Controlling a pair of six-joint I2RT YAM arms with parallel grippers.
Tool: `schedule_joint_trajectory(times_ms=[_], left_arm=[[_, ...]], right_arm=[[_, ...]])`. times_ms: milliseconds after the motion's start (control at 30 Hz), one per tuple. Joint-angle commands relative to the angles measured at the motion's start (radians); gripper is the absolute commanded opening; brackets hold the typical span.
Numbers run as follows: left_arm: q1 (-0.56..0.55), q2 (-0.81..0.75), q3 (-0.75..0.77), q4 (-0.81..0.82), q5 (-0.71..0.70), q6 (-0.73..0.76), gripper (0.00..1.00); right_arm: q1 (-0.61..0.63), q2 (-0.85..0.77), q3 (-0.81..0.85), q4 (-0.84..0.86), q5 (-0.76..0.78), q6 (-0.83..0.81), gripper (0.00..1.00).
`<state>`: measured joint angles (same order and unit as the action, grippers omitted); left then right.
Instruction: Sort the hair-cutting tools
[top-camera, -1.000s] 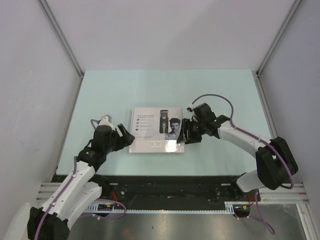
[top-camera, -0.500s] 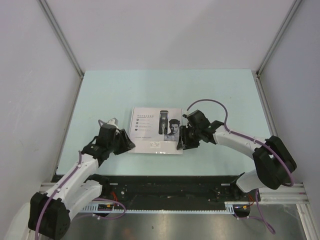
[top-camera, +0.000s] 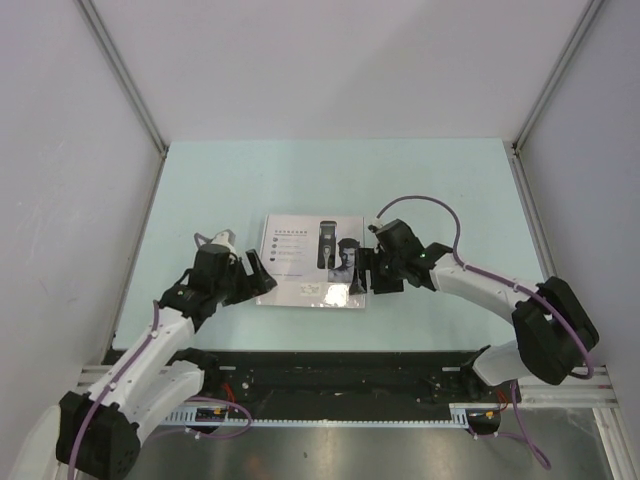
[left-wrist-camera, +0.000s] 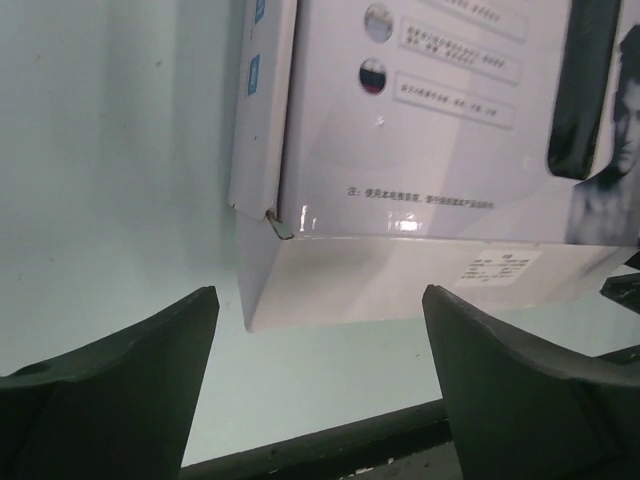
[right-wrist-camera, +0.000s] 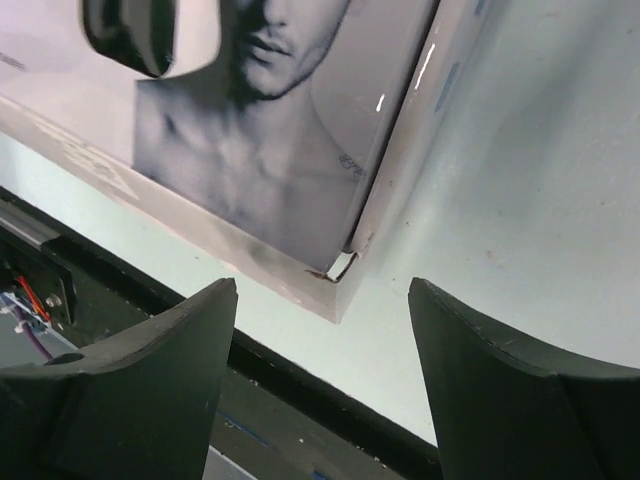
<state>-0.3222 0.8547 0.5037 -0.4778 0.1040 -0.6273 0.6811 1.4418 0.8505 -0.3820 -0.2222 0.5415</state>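
None of the hair-cutting tools show. A closed white box (top-camera: 310, 262) lies flat mid-table, its lid printed with a clipper and a man's face. My left gripper (top-camera: 258, 277) is open at the box's near-left corner (left-wrist-camera: 262, 300), the corner lying between and just beyond the fingers (left-wrist-camera: 130, 390) without touching. My right gripper (top-camera: 364, 274) is open at the near-right corner (right-wrist-camera: 340, 300), which sits between its fingers (right-wrist-camera: 500, 380), also apart. In the wrist views, the left gripper (left-wrist-camera: 318, 300) and the right gripper (right-wrist-camera: 322, 288) hold nothing.
The pale green table (top-camera: 450, 190) is walled by grey panels on three sides. A black rail (top-camera: 330, 365) runs along the near edge, close in front of both grippers and the box's front side.
Both grippers narrowed against the box's near corners half a second ago and have spread open again. The box has barely shifted.
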Motion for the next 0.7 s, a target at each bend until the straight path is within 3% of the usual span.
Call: schedule_joint_trajectory(times_ms=[0,300,667], left_arm=[[0.003,-0.059,0.058,0.008,-0.05,0.04,0.91],[0.003,0.127,0.148,0.025,-0.148,0.067,0.95],[0.003,0.345,0.111,0.044,-0.069,0.037,0.77]], right_arm=[[-0.014,-0.083,0.002,0.049,0.053,-0.028,0.76],[-0.069,-0.018,0.004,0.127,0.047,0.023,0.67],[-0.063,0.054,-0.022,0.083,0.142,0.051,0.57]])
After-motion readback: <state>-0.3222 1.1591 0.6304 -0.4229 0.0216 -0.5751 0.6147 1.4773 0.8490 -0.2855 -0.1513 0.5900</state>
